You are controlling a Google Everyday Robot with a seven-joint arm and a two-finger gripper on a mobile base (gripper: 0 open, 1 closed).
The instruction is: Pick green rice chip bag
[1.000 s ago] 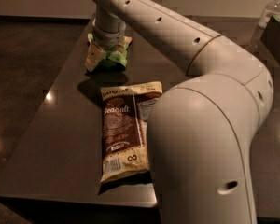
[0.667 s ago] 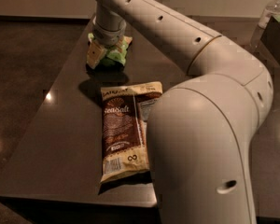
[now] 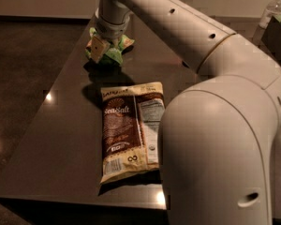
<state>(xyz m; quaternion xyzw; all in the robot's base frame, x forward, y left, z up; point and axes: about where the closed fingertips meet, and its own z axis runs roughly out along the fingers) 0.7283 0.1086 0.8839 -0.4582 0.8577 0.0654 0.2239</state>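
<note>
The green rice chip bag (image 3: 115, 55), small, light green and crumpled, is at the far end of the dark table (image 3: 61, 125). My gripper (image 3: 104, 48) comes down on it from above at the end of the white arm. It is shut on the bag, with one tan fingertip (image 3: 98, 48) showing on the bag's left side. The bag hangs a little above the tabletop, with a dark shadow under it. Part of the bag is hidden behind the wrist.
A large brown-and-cream "sea salt" bag (image 3: 131, 130) lies flat in the middle of the table, near the front edge. My bulky white arm fills the right side. A clear bottle (image 3: 274, 8) and a dark box (image 3: 278, 36) stand at the far right.
The gripper and the green bag have risen slightly off the table. The sea salt bag has not moved.
</note>
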